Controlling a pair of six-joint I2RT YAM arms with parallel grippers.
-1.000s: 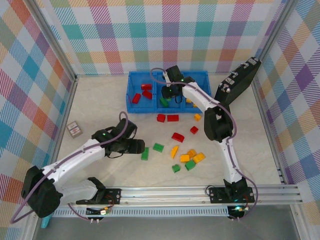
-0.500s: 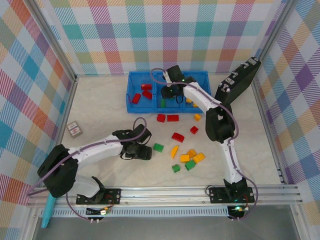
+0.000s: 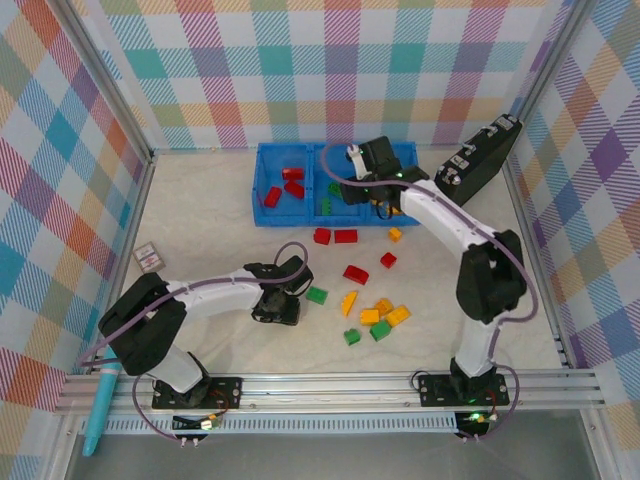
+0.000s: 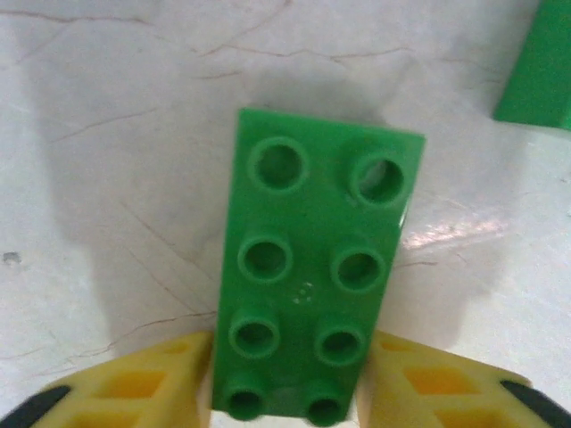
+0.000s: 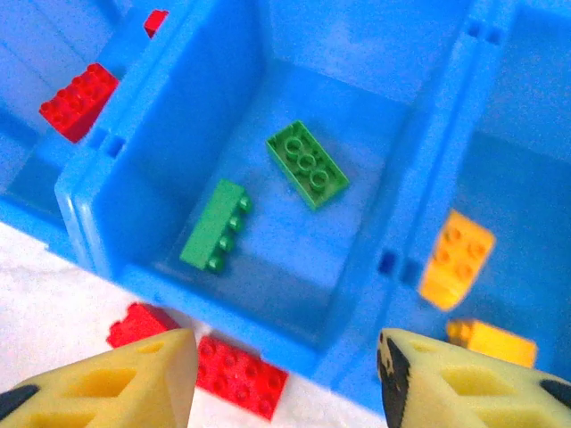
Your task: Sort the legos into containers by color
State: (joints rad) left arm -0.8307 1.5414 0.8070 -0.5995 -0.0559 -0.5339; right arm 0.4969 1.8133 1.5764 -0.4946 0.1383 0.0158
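Blue containers (image 5: 375, 53), 2 green legos (image 5: 306, 164) lying in middle one

Seven red legos (image 3: 346, 236), six green, seven yellow-orange, three containers (image 3: 268, 160).

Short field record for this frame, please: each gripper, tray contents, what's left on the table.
left gripper: shut on a green brick, low over the table
right gripper: open, empty, above the blue tray's middle compartment
tray contents: red bricks in one end compartment, two green bricks in the middle, yellow-orange bricks in the other end
table: loose bricks of all three colours unsorted
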